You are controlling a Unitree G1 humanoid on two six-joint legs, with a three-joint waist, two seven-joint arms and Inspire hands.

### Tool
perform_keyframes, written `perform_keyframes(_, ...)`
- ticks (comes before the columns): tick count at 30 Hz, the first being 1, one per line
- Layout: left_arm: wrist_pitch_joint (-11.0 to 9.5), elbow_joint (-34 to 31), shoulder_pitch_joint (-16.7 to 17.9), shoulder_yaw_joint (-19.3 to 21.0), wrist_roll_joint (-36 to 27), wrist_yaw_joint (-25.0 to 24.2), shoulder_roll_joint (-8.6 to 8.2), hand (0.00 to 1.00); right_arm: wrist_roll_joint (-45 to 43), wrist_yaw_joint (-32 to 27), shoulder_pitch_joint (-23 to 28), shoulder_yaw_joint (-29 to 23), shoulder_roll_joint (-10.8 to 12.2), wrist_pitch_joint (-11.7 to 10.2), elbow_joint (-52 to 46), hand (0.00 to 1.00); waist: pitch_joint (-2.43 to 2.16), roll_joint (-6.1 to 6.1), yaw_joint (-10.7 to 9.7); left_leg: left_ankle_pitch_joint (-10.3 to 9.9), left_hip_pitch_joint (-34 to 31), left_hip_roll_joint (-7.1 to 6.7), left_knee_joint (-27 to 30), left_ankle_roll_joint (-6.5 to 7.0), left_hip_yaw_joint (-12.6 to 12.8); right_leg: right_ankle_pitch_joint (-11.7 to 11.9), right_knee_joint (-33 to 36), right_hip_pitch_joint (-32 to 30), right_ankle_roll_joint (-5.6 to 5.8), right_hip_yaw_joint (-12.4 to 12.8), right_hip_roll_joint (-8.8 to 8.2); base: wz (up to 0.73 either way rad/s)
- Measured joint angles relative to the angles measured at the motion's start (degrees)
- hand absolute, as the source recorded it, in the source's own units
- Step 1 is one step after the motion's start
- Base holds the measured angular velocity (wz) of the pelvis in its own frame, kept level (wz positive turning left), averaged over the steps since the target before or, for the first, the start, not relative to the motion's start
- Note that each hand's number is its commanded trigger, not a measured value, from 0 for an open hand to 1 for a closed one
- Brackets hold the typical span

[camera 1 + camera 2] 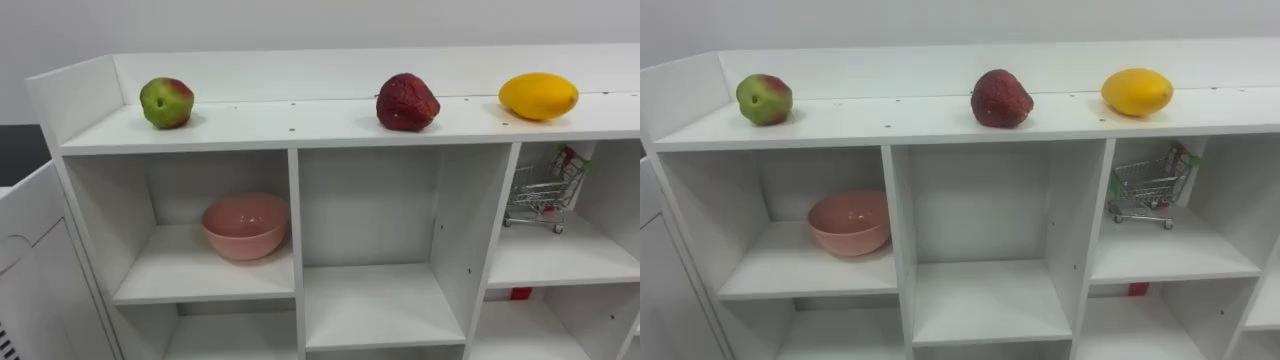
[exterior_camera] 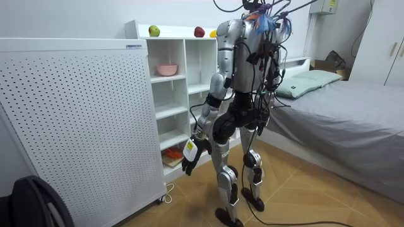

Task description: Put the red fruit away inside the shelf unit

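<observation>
Closet (image 1: pixel 295 230) close ahead, 3 fruits on its top board.
From the left, an apple (image 1: pixel 167 102), a red fruit (image 1: pixel 405 102) and a lemon (image 1: pixel 538 96) sit well apart along the top. Below, a pink bowl (image 1: pixel 246 226) rests in the upper left compartment and a toy cart (image 1: pixel 545 192) stands in the upper right one. In the room view the robot stands upright facing the closet, a bed (image 2: pixel 353 120) to its right. Its left hand (image 2: pixel 191 154) hangs by its thigh, fingers relaxed and holding nothing.
</observation>
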Motion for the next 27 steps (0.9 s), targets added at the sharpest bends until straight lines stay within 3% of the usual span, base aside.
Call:
perform_keyframes(12, 0.0, 0.0, 0.2, 0.4, 0.0, 0.0, -0.03, 0.0, -1.5, -0.4, -0.4, 0.5, 0.0, 0.0, 0.0, 0.0, 0.0, -0.52, 0.1, 0.0, -0.1, -0.06, 0.0, -0.05, -0.2, 0.0, -0.4, 0.1, 0.0, -0.1, 0.04, 0.0)
perform_keyframes(18, 0.0, -0.2, -0.1, 0.6, -0.1, 0.0, -0.04, 0.0, 0.8, -3.3, -1.1, 0.3, 0.3, 0.2, -0.2, 0.0, -0.01, -0.37, 0.0, 0.0, 0.0, -0.05, -0.1, -0.07, -0.1, 0.0, -0.7, 0.3, 0.02, 0.1, 0.14, 0.0)
perform_keyframes(21, -0.5, -0.2, -0.8, 0.8, -1.1, 0.5, -0.02, 0.0, 2.6, -5.4, -2.0, -2.0, 0.3, 0.4, -1.7, 0.0, -0.05, -0.31, 0.0, 0.0, 0.3, -0.06, -0.2, -0.07, 0.0, 0.0, -0.7, 0.4, 0.03, 0.1, 0.1, 0.0)
perform_keyframes(27, -1.8, -0.7, -2.1, 4.2, -1.9, 0.6, 0.32, 0.0, 6.4, -11.7, -3.4, -10.8, 0.3, -0.4, -15.6, 0.0, -0.19, 0.08, -0.3, 0.0, 0.2, -0.17, -0.1, -0.06, 0.0, 0.1, -0.6, 0.4, 0.08, 0.1, 0.04, 0.0)
